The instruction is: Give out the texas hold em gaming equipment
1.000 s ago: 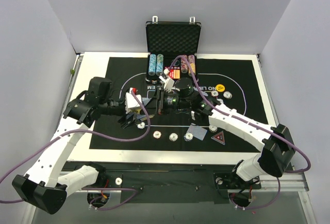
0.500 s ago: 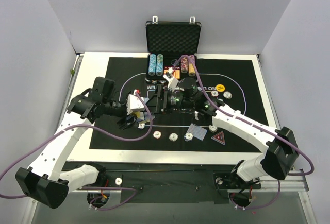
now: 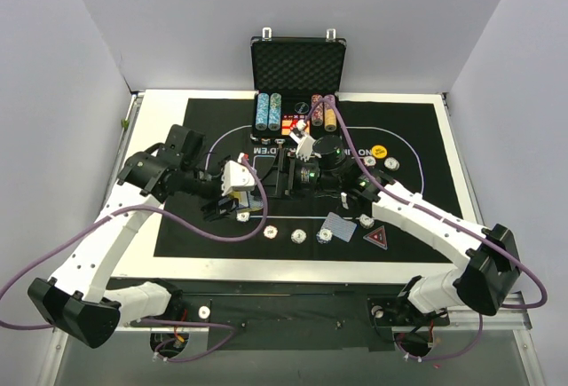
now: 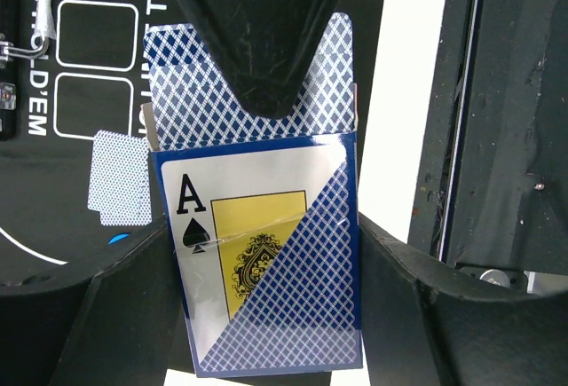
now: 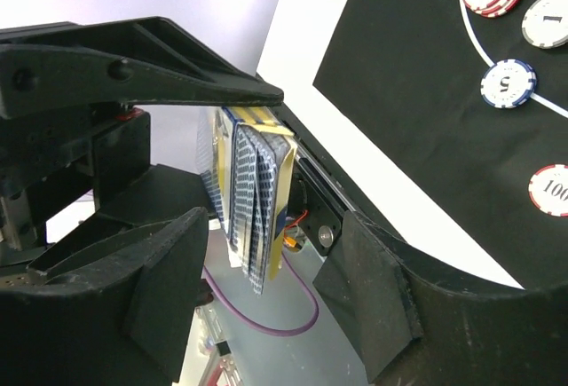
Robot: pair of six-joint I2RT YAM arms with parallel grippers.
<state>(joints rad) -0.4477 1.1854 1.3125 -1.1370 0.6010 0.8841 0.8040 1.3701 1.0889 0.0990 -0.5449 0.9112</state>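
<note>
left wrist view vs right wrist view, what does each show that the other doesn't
Only the left wrist: the card deck's ace-of-spades front and a loose card lying face down. Only the right wrist: striped chips. Both: the black mat and the deck, held by the left pincer.

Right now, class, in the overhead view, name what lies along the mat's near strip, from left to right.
Leftmost chip → second chip → third chip → fourth chip → face-down card → black-red triangular marker.
</note>
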